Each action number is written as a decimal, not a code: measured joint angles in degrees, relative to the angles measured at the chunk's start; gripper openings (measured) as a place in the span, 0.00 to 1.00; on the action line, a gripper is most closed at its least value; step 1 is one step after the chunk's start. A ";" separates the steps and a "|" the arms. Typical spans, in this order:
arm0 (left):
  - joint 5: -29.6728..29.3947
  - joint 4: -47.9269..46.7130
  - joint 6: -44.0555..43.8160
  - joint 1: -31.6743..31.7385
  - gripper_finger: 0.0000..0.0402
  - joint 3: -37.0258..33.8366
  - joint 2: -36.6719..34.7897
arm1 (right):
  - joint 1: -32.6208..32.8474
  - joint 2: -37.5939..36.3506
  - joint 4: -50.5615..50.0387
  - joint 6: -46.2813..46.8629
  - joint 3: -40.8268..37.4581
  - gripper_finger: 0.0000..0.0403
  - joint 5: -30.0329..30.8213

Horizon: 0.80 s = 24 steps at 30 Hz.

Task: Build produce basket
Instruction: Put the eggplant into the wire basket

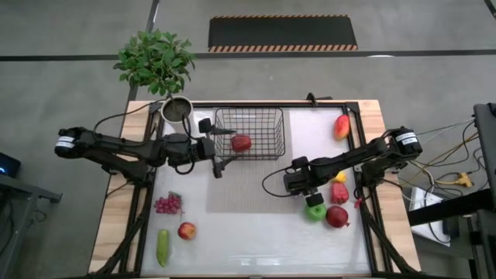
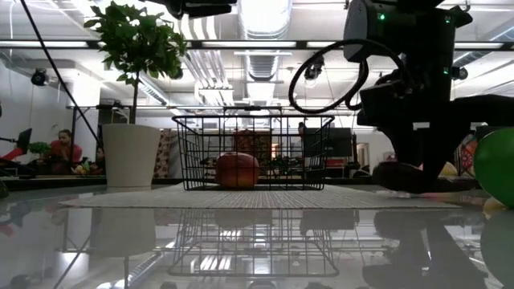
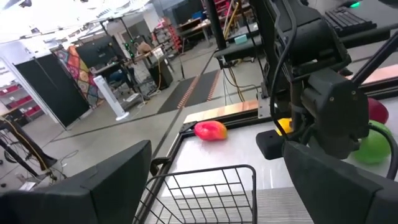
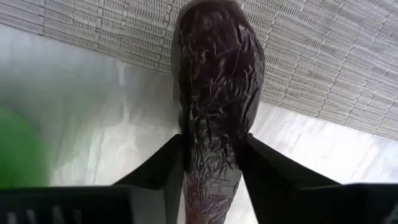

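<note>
The black wire basket (image 1: 249, 133) stands on a woven mat and holds one red apple (image 1: 241, 142). My left gripper (image 1: 214, 147) hovers open at the basket's left wall; its wrist view looks over the basket's rim (image 3: 205, 177). My right gripper (image 4: 214, 155) is shut on a dark purple eggplant (image 4: 214, 81) near the mat's right edge. In the high view the right gripper (image 1: 298, 182) hides the eggplant. A green apple (image 1: 315, 210), a pomegranate (image 1: 337, 216), a red pepper (image 1: 339, 192) and a yellow pepper (image 1: 339, 177) lie beside it. My right gripper pinches the eggplant between its two fingers (image 4: 171, 165), one on each long side, at its narrower end (image 4: 211, 168). The fingers come from above, nearly straight down onto the eggplant. The thick end (image 4: 214, 37) lies at the mat's edge; in the low view the eggplant (image 2: 397, 177) rests low on the table.
A mango (image 1: 342, 125) lies at the far right. Grapes (image 1: 167, 204), a red apple (image 1: 186, 230) and a cucumber (image 1: 163, 246) lie near left. A potted plant (image 1: 177, 108) stands at the basket's far left corner. Bare table lies in the near middle.
</note>
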 joint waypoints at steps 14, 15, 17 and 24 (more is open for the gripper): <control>0.00 0.52 0.05 0.02 0.87 -0.27 -0.20 | 0.00 -6.65 3.45 -0.10 5.66 0.27 -3.02; 0.00 0.55 0.07 0.02 0.87 -0.27 -0.20 | 0.00 -7.50 4.78 -0.44 6.57 0.27 -3.38; 0.00 1.10 0.24 0.02 0.87 -0.29 -0.20 | 0.00 -8.96 7.93 -1.47 8.46 0.27 -3.28; -0.05 11.15 5.51 0.02 0.87 -0.29 -0.49 | -3.13 -10.89 17.78 -8.23 16.00 0.27 1.40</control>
